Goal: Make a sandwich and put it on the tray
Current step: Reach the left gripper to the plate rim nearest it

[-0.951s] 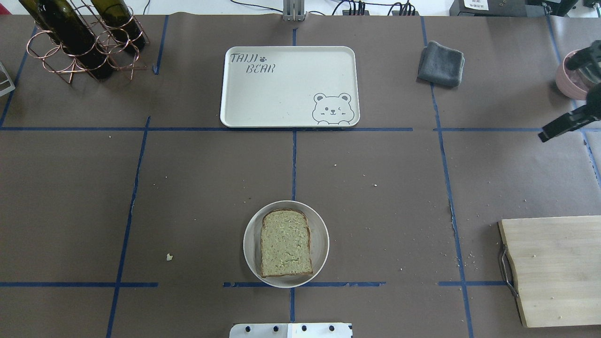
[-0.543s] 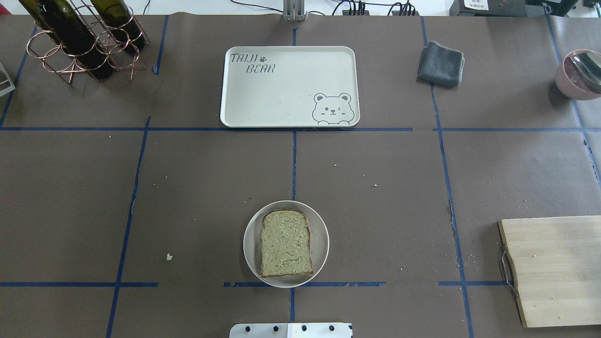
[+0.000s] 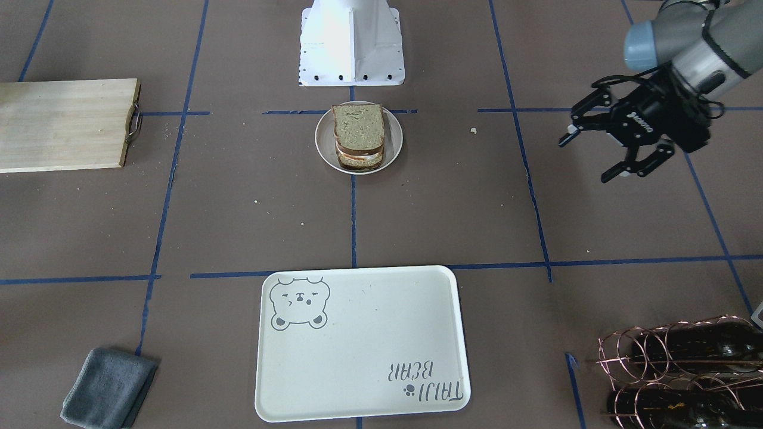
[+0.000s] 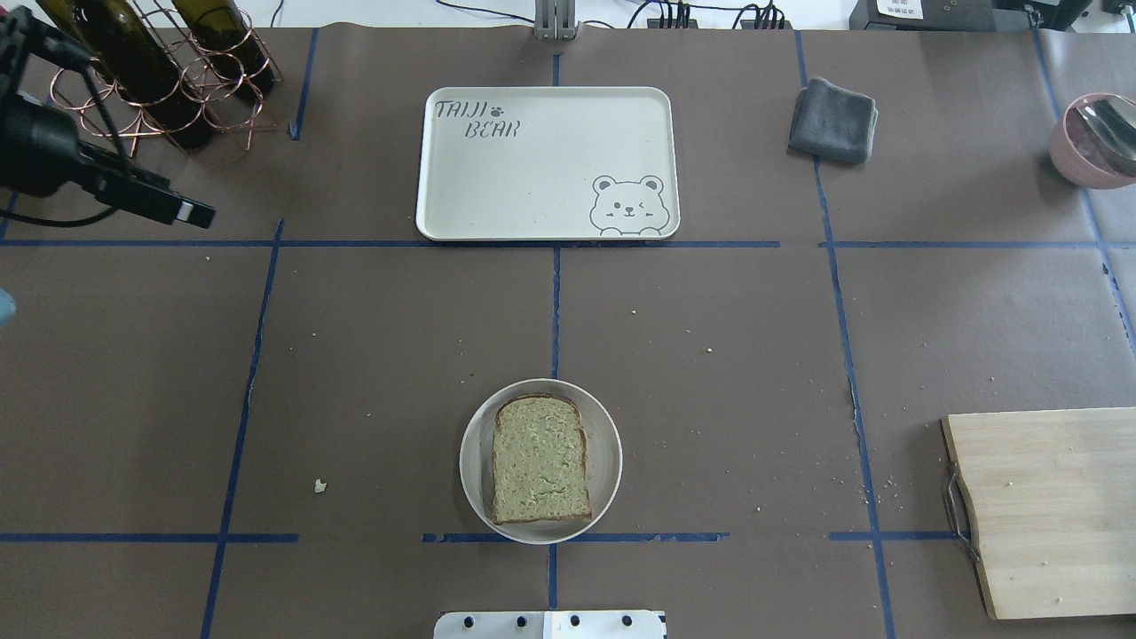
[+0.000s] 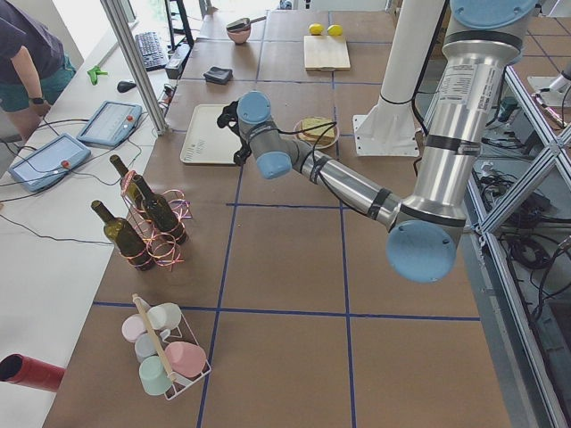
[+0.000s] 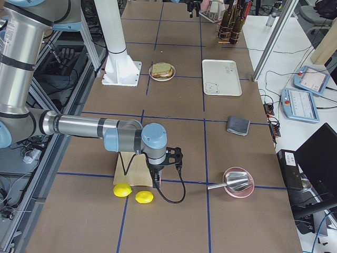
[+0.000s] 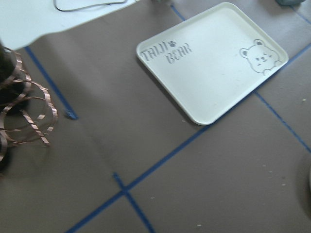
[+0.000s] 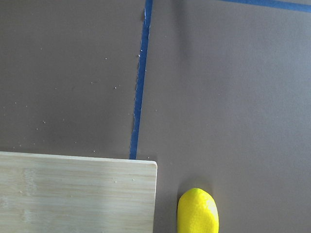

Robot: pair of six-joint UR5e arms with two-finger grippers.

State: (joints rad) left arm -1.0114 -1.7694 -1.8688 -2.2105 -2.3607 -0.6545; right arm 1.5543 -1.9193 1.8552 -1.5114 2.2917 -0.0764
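The left gripper point(image 3: 584, 161), fingers spread at the front view's right, should pinch the plate point(image 3: 325, 149) rim and carry the sandwich point(image 3: 357, 128) level to the tray point(image 3: 357, 333).

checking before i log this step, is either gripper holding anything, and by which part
The left gripper is open, with nothing between its fingers. The right gripper is open and empty too.

Grey "TAIJI BEAR" lettering in one corner of the cream tray point(image 4: 541, 169)
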